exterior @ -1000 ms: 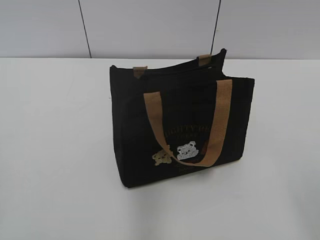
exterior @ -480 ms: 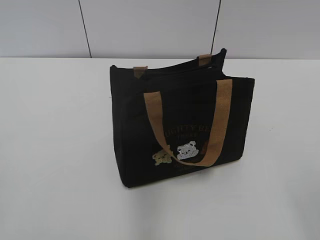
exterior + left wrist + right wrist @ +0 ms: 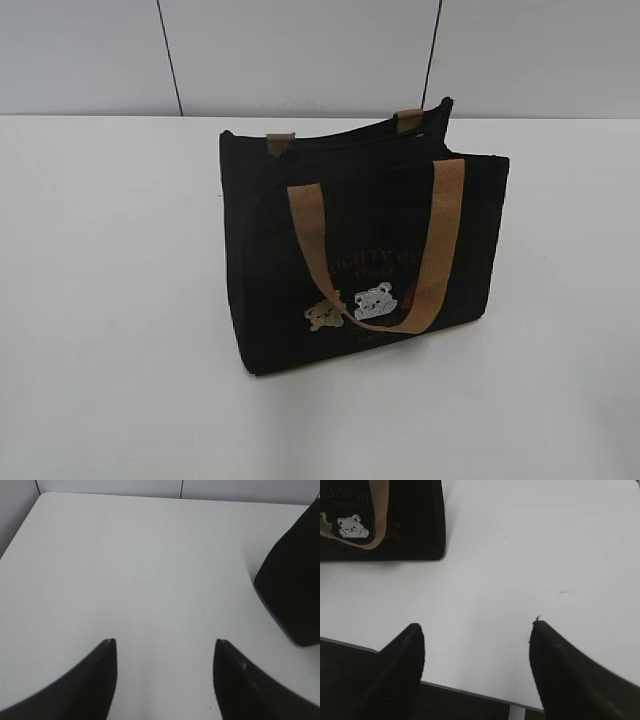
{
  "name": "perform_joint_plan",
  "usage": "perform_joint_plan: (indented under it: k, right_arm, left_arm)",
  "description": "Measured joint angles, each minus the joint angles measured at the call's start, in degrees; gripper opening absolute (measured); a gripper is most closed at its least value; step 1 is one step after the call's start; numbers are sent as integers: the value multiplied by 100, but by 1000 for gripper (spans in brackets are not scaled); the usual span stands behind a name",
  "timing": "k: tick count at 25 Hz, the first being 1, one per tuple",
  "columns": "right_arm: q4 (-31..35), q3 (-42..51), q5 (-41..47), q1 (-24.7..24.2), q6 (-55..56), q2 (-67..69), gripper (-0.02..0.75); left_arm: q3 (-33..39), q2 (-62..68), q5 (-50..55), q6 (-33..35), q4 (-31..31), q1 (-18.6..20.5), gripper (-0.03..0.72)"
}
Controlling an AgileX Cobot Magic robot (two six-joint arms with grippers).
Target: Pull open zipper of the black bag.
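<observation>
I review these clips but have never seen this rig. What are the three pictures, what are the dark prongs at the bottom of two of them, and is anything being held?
It is a two-armed robot. One camera looks at the white table from the front. The other two sit on the wrists, so the dark prongs are each gripper's own fingers: left gripper, right gripper. Both are open and hold nothing. The black bag with tan handles stands on the table. Each wrist view catches only part of it. Neither gripper touches it.

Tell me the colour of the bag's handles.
Tan webbing handles on the black bag; clearest in the exterior view.
</observation>
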Motion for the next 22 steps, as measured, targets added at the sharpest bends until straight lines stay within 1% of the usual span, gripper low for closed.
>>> perform_joint_plan:
  k: [22]
  right_arm:
    - [152,0,-5,0,41,-5,500]
  left_arm:
    - [5,0,-4,-48,-6,11,455]
